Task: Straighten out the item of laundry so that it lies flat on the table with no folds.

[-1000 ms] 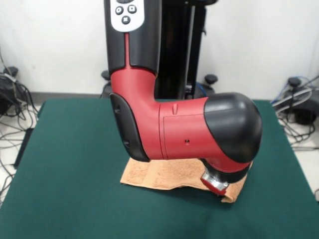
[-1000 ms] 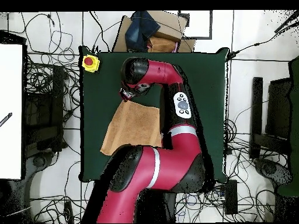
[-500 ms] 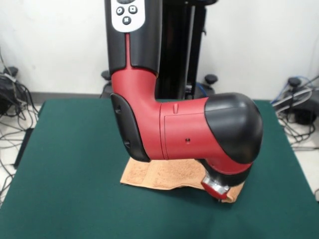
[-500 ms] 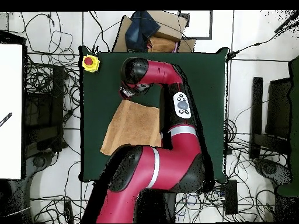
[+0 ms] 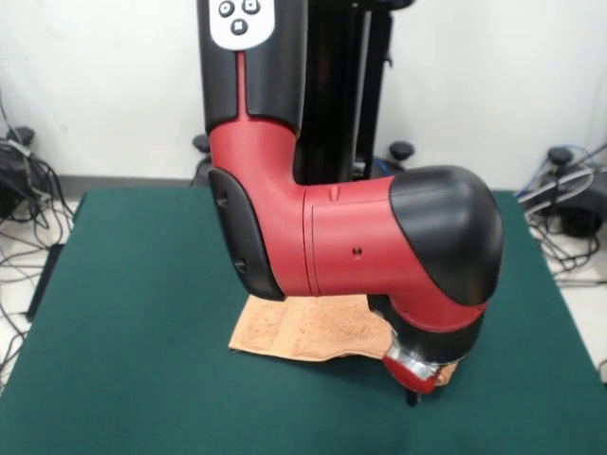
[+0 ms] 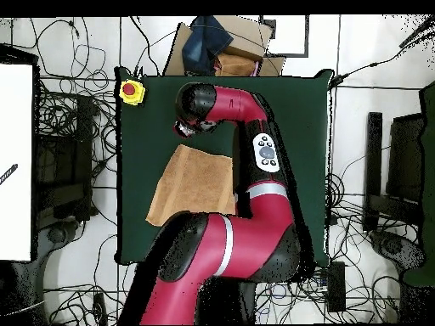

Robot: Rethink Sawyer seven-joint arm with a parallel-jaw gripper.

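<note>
Peach-orange towel (image 5: 313, 330); dark green worktop (image 5: 133, 313); red and black arm (image 5: 351, 256); yellow box with a red button (image 6: 131, 91) at the worktop's corner.

The robot arm (image 5: 351, 251) is big and round, painted bright red with shiny black parts. It has a black rounded cap (image 5: 448, 232) at one end, a white panel with round black buttons (image 5: 239, 19) higher up, and one small dark screw hole (image 5: 358, 252) on its red side. A silver ring (image 5: 413, 362) sits under the cap.
</note>
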